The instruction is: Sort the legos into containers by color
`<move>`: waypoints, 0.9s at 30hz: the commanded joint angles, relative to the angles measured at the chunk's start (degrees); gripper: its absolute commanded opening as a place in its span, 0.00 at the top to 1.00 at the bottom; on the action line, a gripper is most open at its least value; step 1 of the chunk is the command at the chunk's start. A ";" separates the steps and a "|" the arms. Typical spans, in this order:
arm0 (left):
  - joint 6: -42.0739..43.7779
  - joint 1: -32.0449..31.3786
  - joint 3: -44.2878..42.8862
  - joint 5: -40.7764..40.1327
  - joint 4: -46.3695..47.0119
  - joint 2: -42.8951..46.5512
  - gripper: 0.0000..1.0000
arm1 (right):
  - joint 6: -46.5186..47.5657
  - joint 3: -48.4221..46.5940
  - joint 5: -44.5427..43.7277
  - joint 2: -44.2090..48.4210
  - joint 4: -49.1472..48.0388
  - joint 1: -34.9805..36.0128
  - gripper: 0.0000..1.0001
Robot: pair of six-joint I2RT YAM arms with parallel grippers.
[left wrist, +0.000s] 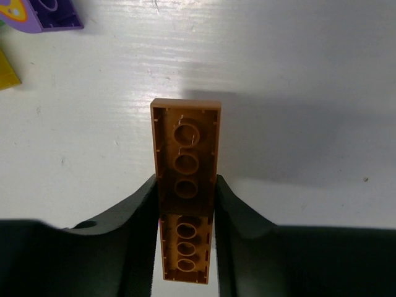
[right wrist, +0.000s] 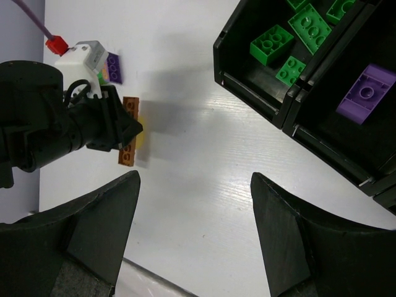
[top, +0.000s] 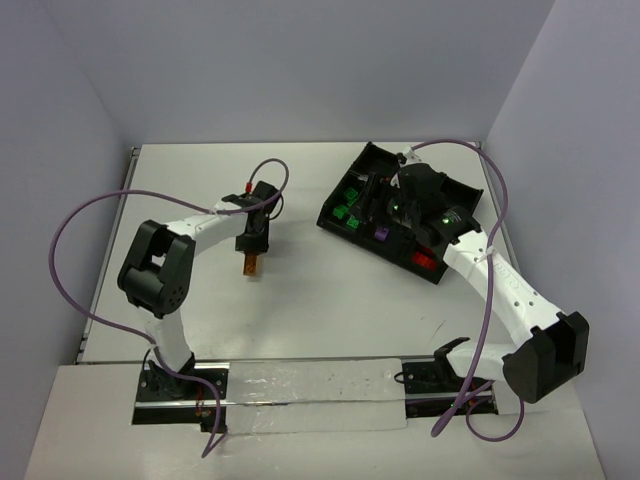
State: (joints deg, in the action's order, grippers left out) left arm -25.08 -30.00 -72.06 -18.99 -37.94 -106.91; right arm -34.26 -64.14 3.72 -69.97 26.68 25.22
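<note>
A long brown lego (left wrist: 185,142) lies hollow side up on the white table, and my left gripper (left wrist: 185,185) is shut on its long sides near the middle. From above, the brown lego (top: 250,266) sticks out below the left gripper (top: 252,242). The black tray of containers (top: 345,185) sits at the right. It holds green legos (right wrist: 272,43), a purple lego (right wrist: 366,93) and red legos (top: 423,262) in separate bins. My right gripper (right wrist: 195,229) hangs open and empty over the tray's bin of green legos.
Just beyond the held brick lie a purple lego (left wrist: 52,12) and a yellow lego (left wrist: 6,71). The yellow lego (right wrist: 141,133) lies partly behind the brown one. The left arm's cable (top: 90,215) loops over the table's left side.
</note>
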 commanded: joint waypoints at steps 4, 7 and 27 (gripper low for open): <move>-2.43 0.36 -3.41 10.43 -0.75 9.53 1.00 | 0.28 -0.13 0.68 0.54 -0.49 0.53 0.21; -4.54 2.34 -2.28 24.92 6.40 17.69 1.00 | 1.66 -1.68 4.68 -0.14 -0.17 0.53 0.21; -37.33 9.97 17.06 70.68 60.11 28.52 1.00 | 8.06 -0.72 29.41 -0.96 -14.56 10.55 0.27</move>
State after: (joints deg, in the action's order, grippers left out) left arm -54.47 -21.51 -56.12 45.38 7.61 -79.05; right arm -25.89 -64.38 30.88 -70.70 18.02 35.86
